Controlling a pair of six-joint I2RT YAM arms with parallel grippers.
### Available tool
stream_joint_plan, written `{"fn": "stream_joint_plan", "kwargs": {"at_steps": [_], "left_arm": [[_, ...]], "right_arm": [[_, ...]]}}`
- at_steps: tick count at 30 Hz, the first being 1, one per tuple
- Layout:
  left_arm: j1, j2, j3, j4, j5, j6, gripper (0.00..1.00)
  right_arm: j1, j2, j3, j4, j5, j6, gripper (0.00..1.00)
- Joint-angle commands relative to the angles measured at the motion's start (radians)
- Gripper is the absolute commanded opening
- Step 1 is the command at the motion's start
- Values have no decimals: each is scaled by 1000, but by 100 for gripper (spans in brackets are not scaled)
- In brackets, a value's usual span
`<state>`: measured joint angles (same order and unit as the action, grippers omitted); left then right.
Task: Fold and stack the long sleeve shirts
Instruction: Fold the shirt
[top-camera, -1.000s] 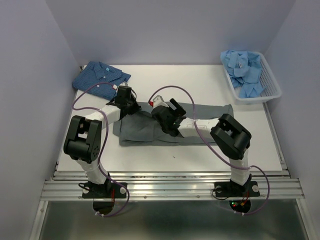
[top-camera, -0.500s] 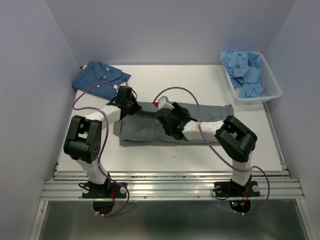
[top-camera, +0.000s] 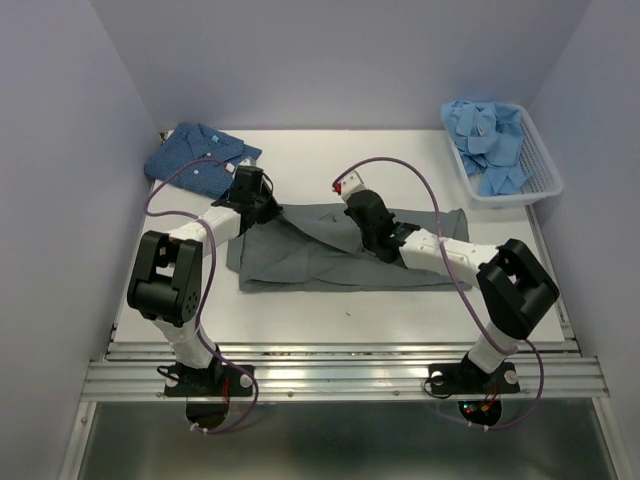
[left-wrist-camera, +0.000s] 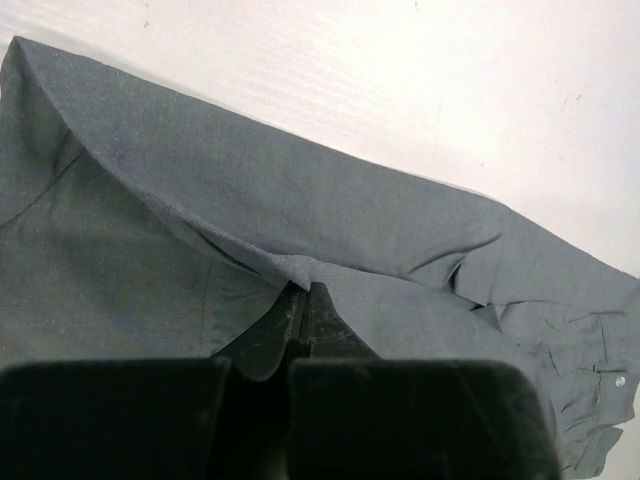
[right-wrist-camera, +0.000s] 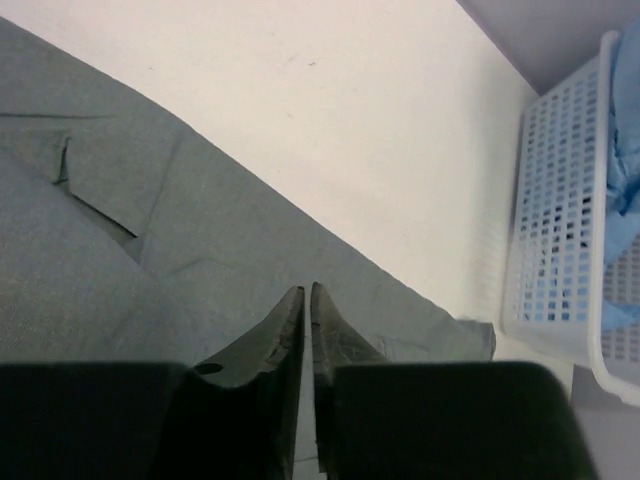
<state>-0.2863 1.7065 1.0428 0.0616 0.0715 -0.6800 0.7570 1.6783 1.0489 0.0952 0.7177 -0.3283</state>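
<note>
A dark grey long sleeve shirt (top-camera: 320, 258) lies spread across the middle of the table. My left gripper (top-camera: 271, 212) is shut on a raised fold of it (left-wrist-camera: 300, 200) near its far left edge, the cloth pinched at the fingertips (left-wrist-camera: 305, 287). My right gripper (top-camera: 362, 212) hovers over the shirt's far edge (right-wrist-camera: 100, 260), its jaws (right-wrist-camera: 306, 290) shut with only a thin slit and nothing between them. A folded dark blue patterned shirt (top-camera: 198, 152) sits at the back left. Light blue shirts (top-camera: 490, 140) are piled in the basket.
The white slatted basket (top-camera: 540, 185) stands at the back right corner, seen close on the right in the right wrist view (right-wrist-camera: 555, 250). Purple walls enclose the table on three sides. The table's near edge has a metal rail (top-camera: 340, 375).
My right gripper went from wide open to shut and moved right and toward the back over the grey shirt. The right elbow swung right. The left gripper kept its hold.
</note>
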Motion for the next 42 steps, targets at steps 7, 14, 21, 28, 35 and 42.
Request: {"fn": "stream_joint_plan", "kwargs": {"at_steps": [7,14,21,28,35,42], "left_arm": [[-1,10,66,3,11,22,0],[-1,15,62,-3,7,23,0],[-1,12,56,-3,10,28,0],[-1,12,52,-2,10,28,0],[-1,13,56,0,5,30,0],[-1,22,65,9,13,25,0]], "right_arm": [[-38,-37,135,-358,-627,-40,40],[63,-48,109,-419,-672,8,49],[84,53,126,-375,-426,31,75],[84,84,111,-272,-368,11,66],[84,101,97,-178,-216,5,13],[84,95,94,-158,-196,-37,1]]}}
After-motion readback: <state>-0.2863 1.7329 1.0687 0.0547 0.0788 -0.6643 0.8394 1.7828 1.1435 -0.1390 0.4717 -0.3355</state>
